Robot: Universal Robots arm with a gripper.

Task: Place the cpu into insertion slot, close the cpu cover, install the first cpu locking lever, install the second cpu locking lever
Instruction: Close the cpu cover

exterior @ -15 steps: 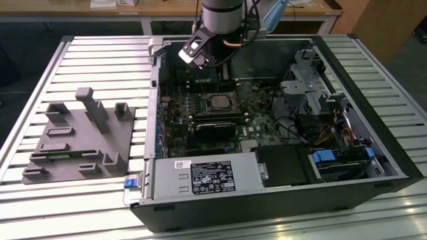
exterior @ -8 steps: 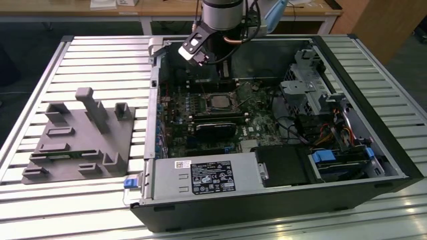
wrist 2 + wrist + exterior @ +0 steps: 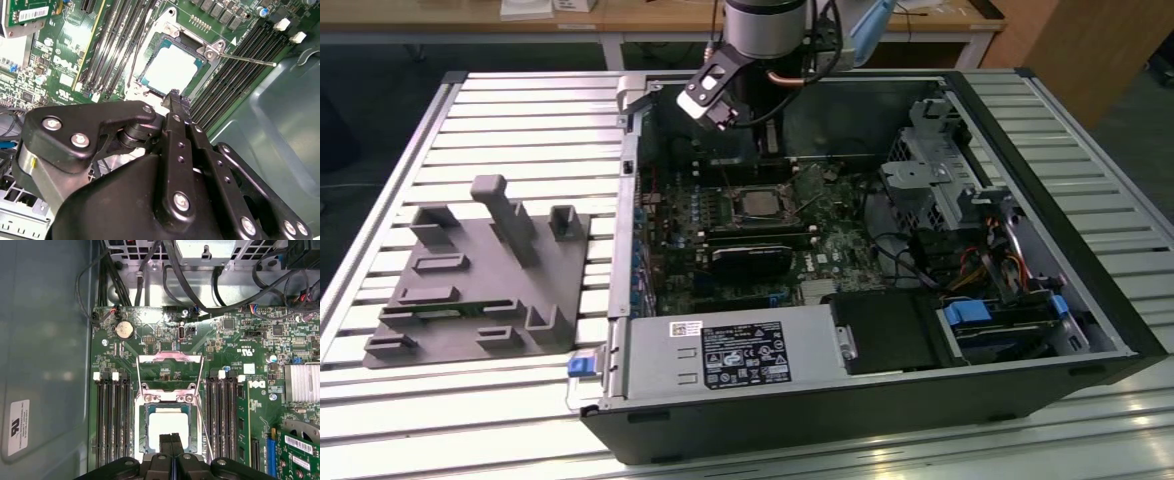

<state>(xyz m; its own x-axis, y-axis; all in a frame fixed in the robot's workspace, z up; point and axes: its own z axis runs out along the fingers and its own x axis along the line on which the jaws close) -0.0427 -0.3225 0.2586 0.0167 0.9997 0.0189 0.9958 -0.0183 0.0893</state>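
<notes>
The gripper (image 3: pixel 171 442) is seen pinched shut with nothing held, hovering just over the cpu (image 3: pixel 169 426), which is already seated flat in the insertion slot (image 3: pixel 140 436). The cpu cover (image 3: pixel 170 358) is flipped back open onto the board. So closing it is judged to be the step in hand: its free edge would need to be caught and swung over without the chip being nudged. A locking lever (image 3: pixel 247 59) is left sticking out, unlatched.

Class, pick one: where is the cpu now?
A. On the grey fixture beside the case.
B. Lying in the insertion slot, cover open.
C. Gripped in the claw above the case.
B: in the first wrist view the cpu lies in the insertion slot, with the cpu cover swung open.
</notes>
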